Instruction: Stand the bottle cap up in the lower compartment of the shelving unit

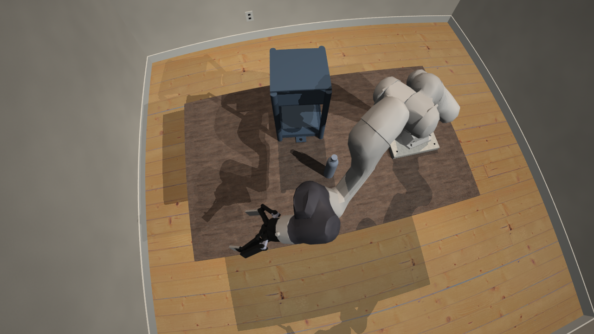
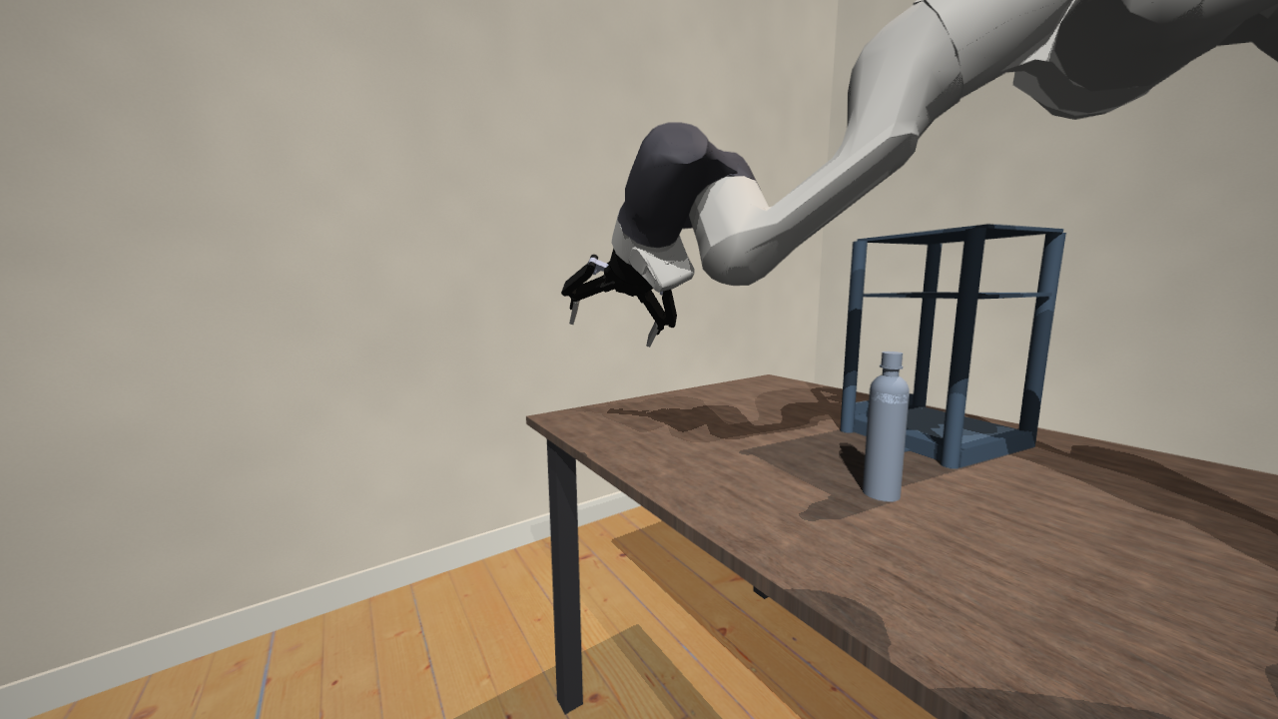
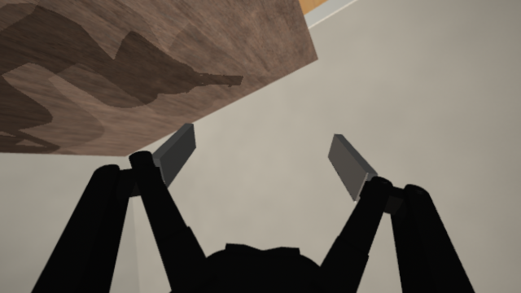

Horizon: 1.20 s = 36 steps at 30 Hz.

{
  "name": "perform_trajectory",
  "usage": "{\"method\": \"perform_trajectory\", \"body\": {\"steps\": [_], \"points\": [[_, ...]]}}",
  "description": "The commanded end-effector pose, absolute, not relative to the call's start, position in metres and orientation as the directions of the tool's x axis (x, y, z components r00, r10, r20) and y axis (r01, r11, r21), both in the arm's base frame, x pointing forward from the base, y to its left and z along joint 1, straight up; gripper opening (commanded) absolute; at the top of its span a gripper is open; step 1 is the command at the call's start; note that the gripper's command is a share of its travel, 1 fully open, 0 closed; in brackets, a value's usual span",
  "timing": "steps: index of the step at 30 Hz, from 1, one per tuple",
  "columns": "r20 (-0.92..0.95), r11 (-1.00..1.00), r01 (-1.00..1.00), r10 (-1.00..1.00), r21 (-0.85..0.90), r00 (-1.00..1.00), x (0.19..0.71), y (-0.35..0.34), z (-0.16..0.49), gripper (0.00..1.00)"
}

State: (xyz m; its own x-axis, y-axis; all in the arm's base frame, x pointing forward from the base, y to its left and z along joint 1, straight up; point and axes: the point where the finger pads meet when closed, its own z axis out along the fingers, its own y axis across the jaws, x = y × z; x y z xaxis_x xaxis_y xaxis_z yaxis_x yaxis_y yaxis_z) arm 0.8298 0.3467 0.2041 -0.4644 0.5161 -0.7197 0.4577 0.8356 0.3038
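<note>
A grey-blue bottle (image 1: 331, 166) stands cap up on the wooden table, a little in front of the blue shelving unit (image 1: 300, 94); it also shows in the side view (image 2: 885, 427) before the unit (image 2: 954, 344). The unit's lower compartment (image 1: 300, 116) is empty. My gripper (image 1: 249, 230) is open and empty, high above the table's corner far from the bottle, as the side view (image 2: 614, 324) shows. In the wrist view the fingers stand wide apart, with only wall between them and the table corner at the upper left. The bottle is not in the wrist view.
The arm's base (image 1: 414, 145) is bolted to the table on the side across from the gripper. The arm's forearm (image 1: 361, 157) passes close above and beside the bottle. The table edge (image 2: 679, 554) and one leg (image 2: 564, 581) lie below the gripper.
</note>
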Motion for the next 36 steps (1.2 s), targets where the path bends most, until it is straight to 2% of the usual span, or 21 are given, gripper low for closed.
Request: {"method": "perform_trajectory", "body": {"steps": [1, 2, 16, 17, 31, 32, 36], "points": [[-0.722, 0.84, 0.456, 0.508, 0.295, -0.469, 0.83, 0.345, 0.204, 1.0], [-0.723, 0.84, 0.455, 0.508, 0.295, -0.469, 0.831, 0.347, 0.221, 1.0], [-0.723, 0.84, 0.455, 0.508, 0.295, -0.469, 0.831, 0.347, 0.221, 1.0], [-0.723, 0.84, 0.455, 0.508, 0.296, -0.467, 0.831, 0.347, 0.24, 1.0], [-0.723, 0.84, 0.455, 0.508, 0.296, -0.467, 0.831, 0.347, 0.24, 1.0], [-0.724, 0.839, 0.455, 0.51, 0.299, -0.465, 0.832, 0.346, 0.259, 1.0], [-0.724, 0.839, 0.455, 0.51, 0.299, -0.465, 0.832, 0.346, 0.259, 1.0]]}}
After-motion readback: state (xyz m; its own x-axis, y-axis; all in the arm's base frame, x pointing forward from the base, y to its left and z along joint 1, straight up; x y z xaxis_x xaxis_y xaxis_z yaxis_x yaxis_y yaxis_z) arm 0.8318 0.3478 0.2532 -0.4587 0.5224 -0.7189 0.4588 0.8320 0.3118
